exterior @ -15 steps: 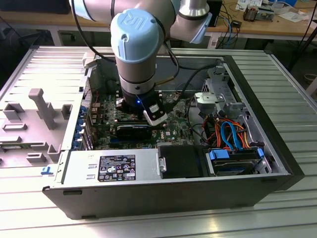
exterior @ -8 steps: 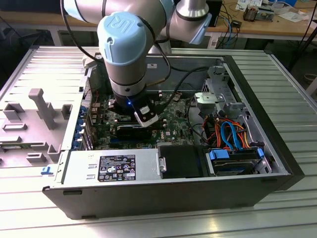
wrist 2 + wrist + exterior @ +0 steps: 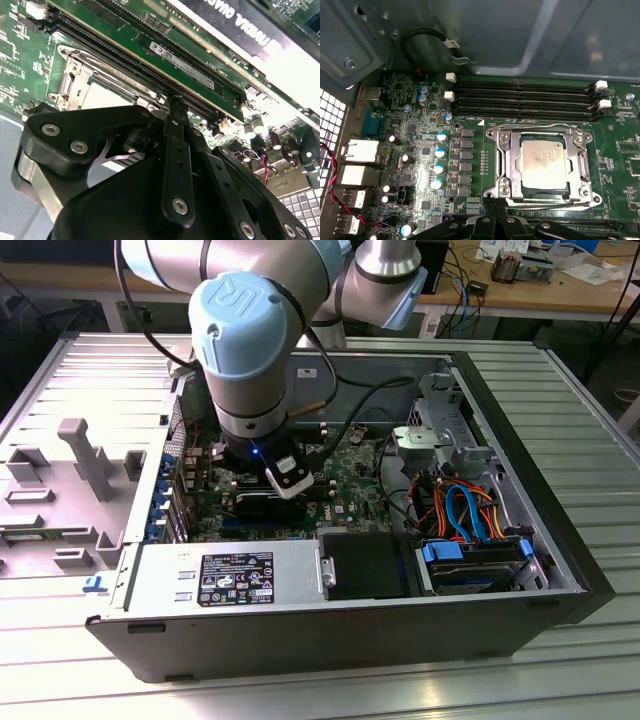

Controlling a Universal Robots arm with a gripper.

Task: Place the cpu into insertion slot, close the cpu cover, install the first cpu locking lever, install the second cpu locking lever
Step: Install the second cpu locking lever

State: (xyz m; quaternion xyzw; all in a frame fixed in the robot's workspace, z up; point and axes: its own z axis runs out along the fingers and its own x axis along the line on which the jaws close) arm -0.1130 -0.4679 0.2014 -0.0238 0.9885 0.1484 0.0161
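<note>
The cpu (image 3: 543,162), a dull silver square, lies flat in the insertion slot (image 3: 491,191) on the green board. The cpu cover (image 3: 509,160), a silver frame, lies down around it. One thin wire lever (image 3: 535,125) runs along the socket's edge beside the memory slots, and another lever (image 3: 555,202) runs along the opposite edge. My black gripper (image 3: 495,220) is shut with nothing seen between its fingers, its tips just at that second lever's side of the socket. In the second wrist view the gripper (image 3: 175,102) points beside the cpu (image 3: 107,95). In the exterior view the gripper (image 3: 288,483) reaches down inside the case.
Black memory slots (image 3: 525,100) run beside the socket, and a black graphics card (image 3: 260,30) lies beyond them. The case holds a power supply (image 3: 240,575) and a drive bay with blue and orange cables (image 3: 470,510). A grey fixture (image 3: 85,455) stands at the exterior view's left.
</note>
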